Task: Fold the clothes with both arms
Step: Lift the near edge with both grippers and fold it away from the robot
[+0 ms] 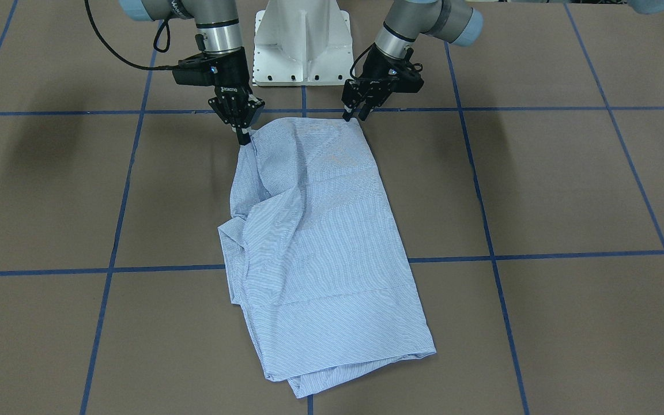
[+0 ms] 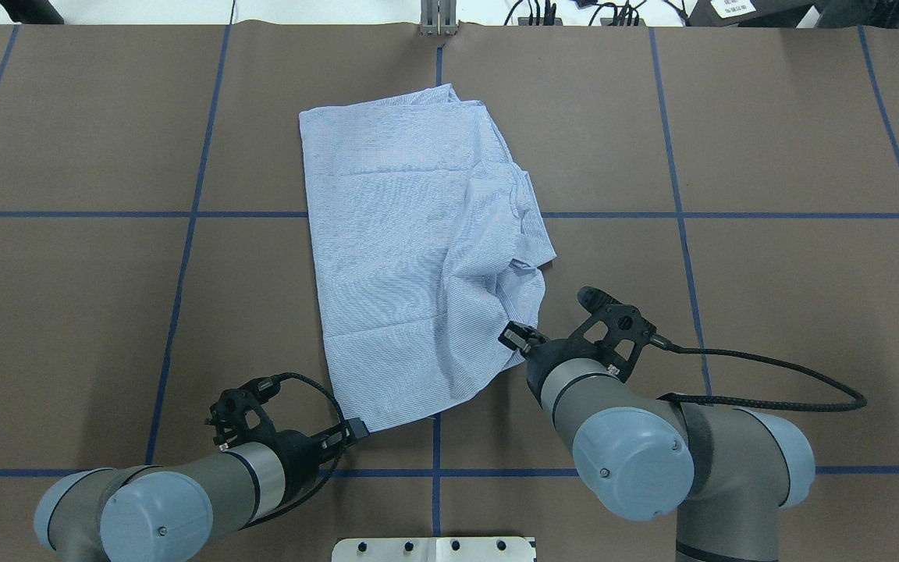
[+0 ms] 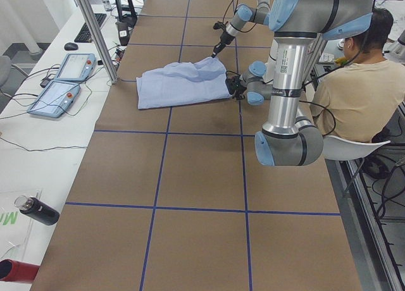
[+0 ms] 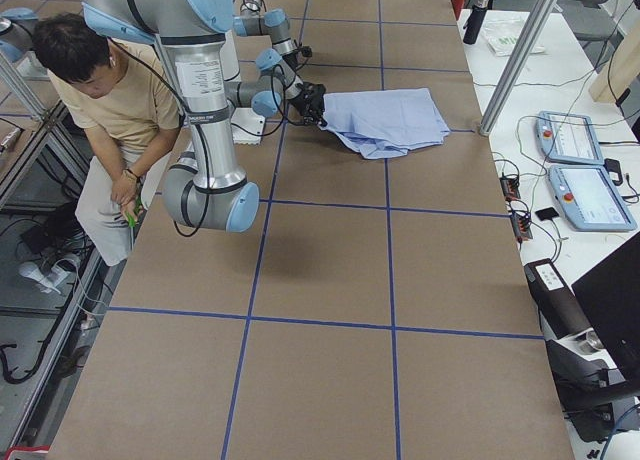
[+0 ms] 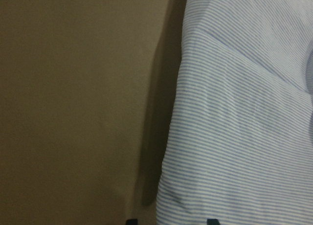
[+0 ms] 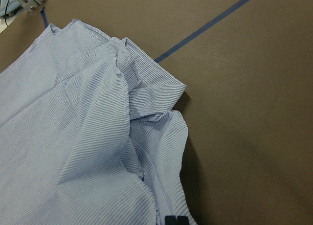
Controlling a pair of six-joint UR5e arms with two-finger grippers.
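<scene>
Shirt (image 1: 320, 248) fills the middle of the table (image 1: 568, 190), folded into a long striped panel that runs straight out from the base (image 1: 302, 43). Its end farthest from the base shows stacked layers. The edge on the robot's left is straight and flat. The edge on the right is rumpled, with deep creases and a loose fold sticking out about halfway along.

Both grippers are at the end of the shirt nearest the base, one at each corner. The right gripper (image 1: 244, 138) has its fingers pressed together on the right corner, and the cloth rises slightly to meet them. The left gripper (image 1: 354, 118) sits low at the left corner with its fingers apart; its wrist view shows the shirt's edge lying between the two tips.
</scene>
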